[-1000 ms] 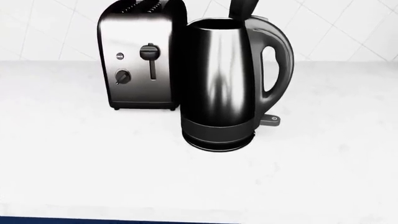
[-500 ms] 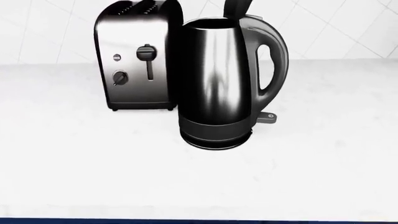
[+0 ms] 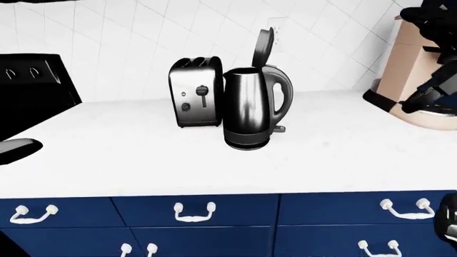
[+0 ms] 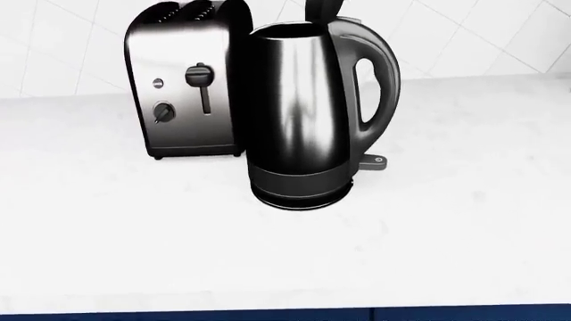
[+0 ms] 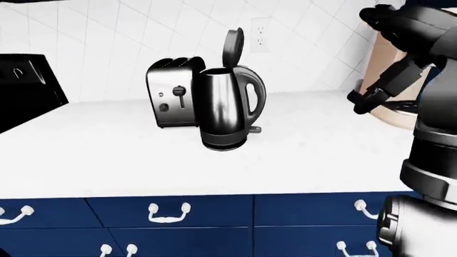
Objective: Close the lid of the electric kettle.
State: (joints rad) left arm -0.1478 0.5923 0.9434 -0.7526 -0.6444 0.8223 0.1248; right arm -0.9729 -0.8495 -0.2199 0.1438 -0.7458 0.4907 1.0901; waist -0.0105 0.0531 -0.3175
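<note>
A steel electric kettle (image 3: 249, 107) with a black handle stands on the white counter (image 3: 143, 155), just right of a toaster. Its black lid (image 3: 263, 46) is swung up, nearly upright over the open mouth. In the head view the kettle (image 4: 299, 114) fills the middle and only the lid's lower part (image 4: 323, 9) shows at the top edge. My right hand (image 5: 364, 59) is raised at the right of the right-eye view, well right of the kettle and apart from it, fingers spread with nothing in them. My left hand shows only in part, at the left edge of the left-eye view.
A steel two-slot toaster (image 3: 195, 92) stands touching or almost touching the kettle's left side. A black stove (image 3: 32, 91) is at the left. A beige block (image 3: 413, 64) stands at the counter's right. Blue drawers (image 3: 193, 225) with white handles run below.
The whole head view has shifted: kettle and toaster now sit slightly further left, so the camera has moved. The lid stays up.
</note>
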